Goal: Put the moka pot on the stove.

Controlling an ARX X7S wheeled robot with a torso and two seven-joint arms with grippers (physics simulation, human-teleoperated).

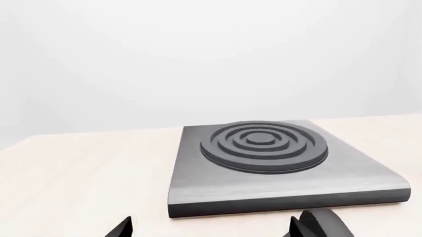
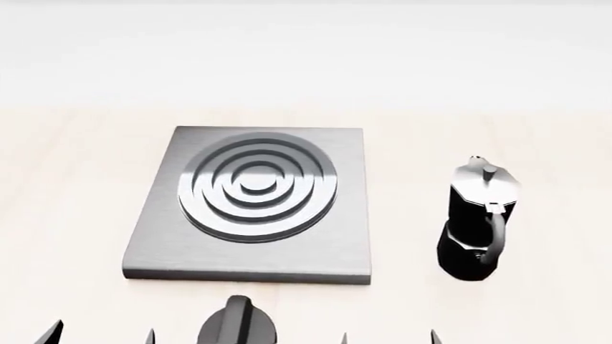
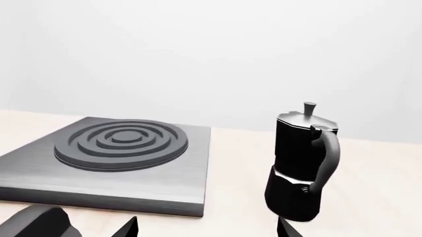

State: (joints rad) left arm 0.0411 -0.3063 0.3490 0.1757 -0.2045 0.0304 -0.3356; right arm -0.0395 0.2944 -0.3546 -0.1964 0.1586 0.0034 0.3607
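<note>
The moka pot (image 2: 475, 222), glossy black with a silvery lid, stands upright on the pale wooden table to the right of the stove (image 2: 163, 244), a small gap between them. Its curved handle faces me. The stove is a flat grey plate with a ring burner, and nothing stands on it. My left gripper (image 2: 100, 337) is open in front of the stove's near left corner. Just short of the pot, my right gripper (image 2: 389, 338) is open and holds nothing. The right wrist view has the pot (image 3: 300, 163) close ahead beside the stove (image 3: 118, 173). The left wrist view faces the stove (image 1: 197, 182).
A squat black dial knob (image 2: 236, 322) sits on the table between my two grippers, just in front of the stove's near edge. It also shows in the left wrist view as the knob (image 1: 323, 222). The table (image 2: 77, 179) ends at a white wall behind.
</note>
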